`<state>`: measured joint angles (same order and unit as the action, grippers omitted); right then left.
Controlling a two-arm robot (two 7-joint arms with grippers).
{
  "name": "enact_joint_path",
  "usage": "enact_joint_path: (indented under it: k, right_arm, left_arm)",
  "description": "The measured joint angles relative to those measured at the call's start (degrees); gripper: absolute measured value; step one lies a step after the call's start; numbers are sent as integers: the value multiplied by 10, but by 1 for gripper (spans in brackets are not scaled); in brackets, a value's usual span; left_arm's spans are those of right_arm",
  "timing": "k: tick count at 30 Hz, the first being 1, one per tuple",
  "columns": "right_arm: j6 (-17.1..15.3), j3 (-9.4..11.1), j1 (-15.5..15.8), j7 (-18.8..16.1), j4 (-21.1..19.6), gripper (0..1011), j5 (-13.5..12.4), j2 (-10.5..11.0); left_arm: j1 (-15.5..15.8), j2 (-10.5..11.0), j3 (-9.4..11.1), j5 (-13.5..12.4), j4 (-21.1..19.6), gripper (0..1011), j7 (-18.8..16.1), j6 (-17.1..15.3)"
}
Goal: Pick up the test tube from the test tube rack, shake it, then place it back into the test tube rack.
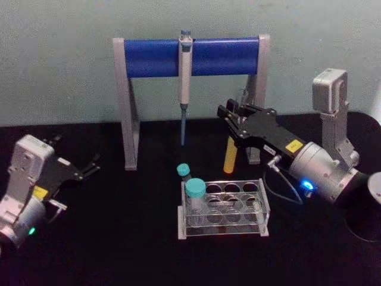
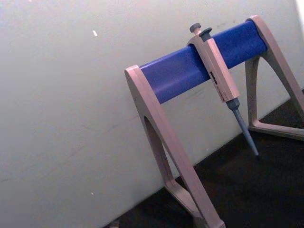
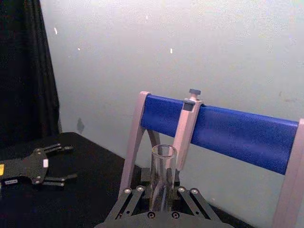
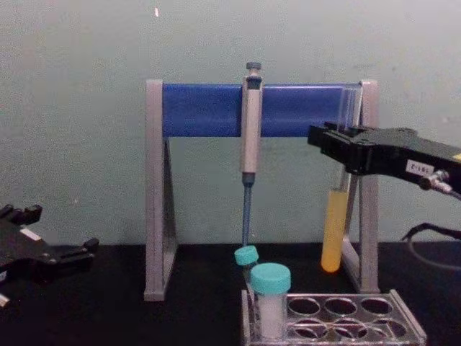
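Note:
My right gripper [image 1: 229, 119] is shut on the upper part of the test tube [image 1: 230, 161], a clear glass tube with yellow-orange liquid in its lower part. It hangs upright, above and a little behind the test tube rack [image 1: 263, 210]. From the chest, the test tube [image 4: 333, 231] has its round bottom clear of the test tube rack [image 4: 407, 322], with the right gripper [image 4: 325, 140] around its top. The right wrist view looks at the tube's open mouth [image 3: 163, 153] between the fingers [image 3: 137, 192]. My left gripper [image 1: 89, 167] rests open at the far left.
Two teal-capped vials [image 1: 195, 189] [image 1: 183, 170] stand at the rack's left end. Behind it is a grey-legged stand with a blue crossbar [image 1: 149, 56], and a grey pipette [image 1: 185, 71] hangs from it. A black cylinder [image 1: 372, 208] sits at the right edge.

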<state>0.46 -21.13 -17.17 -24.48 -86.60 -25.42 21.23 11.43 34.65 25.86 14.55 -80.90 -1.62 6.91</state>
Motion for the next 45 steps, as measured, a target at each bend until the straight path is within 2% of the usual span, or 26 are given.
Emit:
enact_joint_path:
  k: [5,12,21,31,45]
  right_arm:
    - [0,-1,6,-8,-10,233,-4,5]
    - [0,-4,26,-29,-38,233,-21,21]
    - [1,-13,42,-49,-54,233,-44,38]
    - [7,-28,44,-54,-47,233,-50,42]
    - [14,-41,37,-48,-22,233,-40,35]
  left_arm:
    - [0,0,0,0,0,1001,0,0]
    - [0,0,0,0,0,1001,0,0]
    - [0,0,0,0,0,1001,0,0]
    - [0,0,0,0,0,1001,0,0]
    - [0,0,0,0,0,1001,0,0]
